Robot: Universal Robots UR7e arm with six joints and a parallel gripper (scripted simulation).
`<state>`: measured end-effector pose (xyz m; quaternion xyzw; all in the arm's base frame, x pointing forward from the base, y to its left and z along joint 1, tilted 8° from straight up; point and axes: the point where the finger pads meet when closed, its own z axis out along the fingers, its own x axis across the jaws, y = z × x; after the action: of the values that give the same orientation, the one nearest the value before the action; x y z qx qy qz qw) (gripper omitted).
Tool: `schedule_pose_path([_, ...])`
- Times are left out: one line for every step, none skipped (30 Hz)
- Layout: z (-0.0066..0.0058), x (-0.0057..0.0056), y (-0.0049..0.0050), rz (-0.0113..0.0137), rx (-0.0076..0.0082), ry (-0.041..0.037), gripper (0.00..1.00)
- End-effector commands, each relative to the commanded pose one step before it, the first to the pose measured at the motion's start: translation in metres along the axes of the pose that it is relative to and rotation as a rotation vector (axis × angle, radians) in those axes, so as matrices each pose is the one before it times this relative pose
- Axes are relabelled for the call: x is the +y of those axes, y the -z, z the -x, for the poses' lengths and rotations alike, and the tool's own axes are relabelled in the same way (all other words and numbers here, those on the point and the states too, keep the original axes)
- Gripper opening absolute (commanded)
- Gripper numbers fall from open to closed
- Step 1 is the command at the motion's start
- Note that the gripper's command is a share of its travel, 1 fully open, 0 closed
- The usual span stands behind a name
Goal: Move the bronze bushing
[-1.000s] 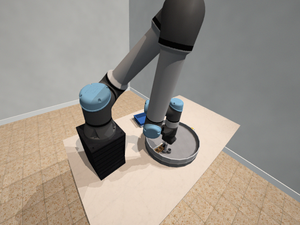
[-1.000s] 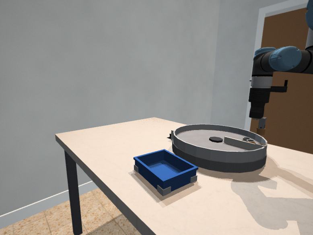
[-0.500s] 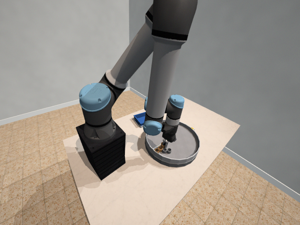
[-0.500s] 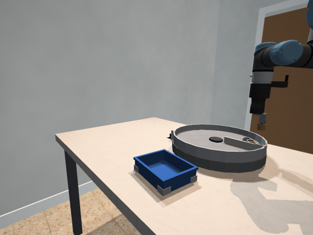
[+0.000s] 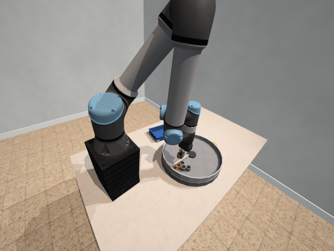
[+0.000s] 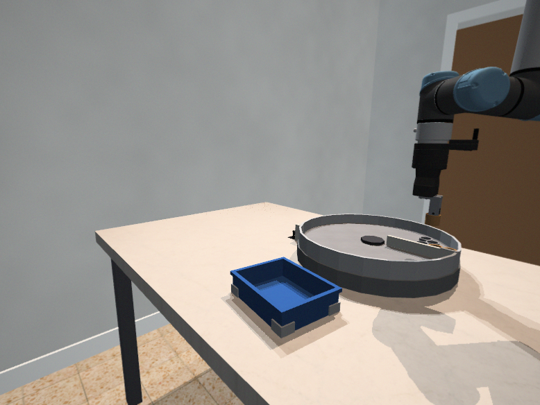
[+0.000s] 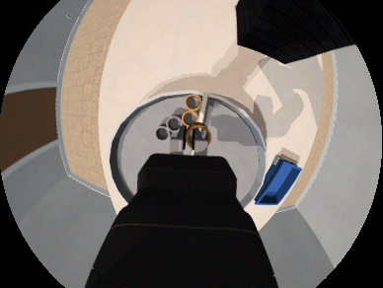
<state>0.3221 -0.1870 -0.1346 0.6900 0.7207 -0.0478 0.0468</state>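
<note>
The bronze bushing [image 5: 178, 154] is pinched in the pincer [image 5: 181, 154], hanging upright, its long axis vertical, above the turntable [image 5: 211, 172] and clear of the floor of the dish. Below it, at about seven o'clock on the turntable, lie the other bushings [image 5: 183, 167], two bronze and several grey, beside a pale divider strip [image 5: 177, 161]. The dark hub [image 5: 192, 154] sits at the centre.

The move ahead turns on the crate [image 6: 262, 272]: in the wrist view it lies at about four o'clock from the pincer [image 7: 195, 142], off the turntable's rim on the table [image 6: 182, 235]. In the side view the pincer [image 6: 434, 208] hangs over the far right of the turntable, the crate well apart at eight o'clock. The carry likely crosses the rim, so the bushing's height counts.
</note>
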Motion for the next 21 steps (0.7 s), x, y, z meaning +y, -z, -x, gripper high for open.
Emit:
schedule_pose_path([-0.00178,0.00247,0.000256,-0.0006,-0.00145,-0.00094,0.0])
schedule_pose_path([0.0,0.0,0.0,0.0,0.0,0.0,0.0])
schedule_pose_path([0.0,0.0,0.0,0.0,0.0,0.0,0.0])
schedule_pose_path([0.0,0.0,0.0,0.0,0.0,0.0,0.0])
schedule_pose_path([0.0,0.0,0.0,0.0,0.0,0.0,0.0])
schedule_pose_path([-0.00823,0.00658,0.00002,0.00032,0.0001,0.00022,0.0])
schedule_pose_path([-0.00853,0.00691,0.000008,0.0,0.0,0.0,0.0])
schedule_pose_path([-0.00853,0.00691,0.000008,0.0,0.0,0.0,0.0])
schedule_pose_path([-0.00853,0.00691,0.000008,0.0,0.0,0.0,0.0])
schedule_pose_path([-0.00853,0.00691,0.000008,0.0,0.0,0.0,0.0])
schedule_pose_path([0.0,0.0,0.0,0.0,0.0,0.0,0.0])
schedule_pose_path([0.0,0.0,0.0,0.0,0.0,0.0,0.0])
schedule_pose_path([0.0,0.0,0.0,0.0,0.0,0.0,0.0])
schedule_pose_path([0.0,0.0,0.0,0.0,0.0,0.0,0.0])
schedule_pose_path([0.0,0.0,0.0,0.0,0.0,0.0,0.0])
schedule_pose_path([0.0,0.0,0.0,0.0,0.0,0.0,0.0])
schedule_pose_path([0.0,0.0,0.0,0.0,0.0,0.0,0.0])
schedule_pose_path([0.0,0.0,0.0,0.0,0.0,0.0,0.0])
schedule_pose_path([0.0,0.0,0.0,0.0,0.0,0.0,0.0])
schedule_pose_path([0.0,0.0,0.0,0.0,0.0,0.0,0.0])
schedule_pose_path([0.0,0.0,0.0,0.0,0.0,0.0,0.0])
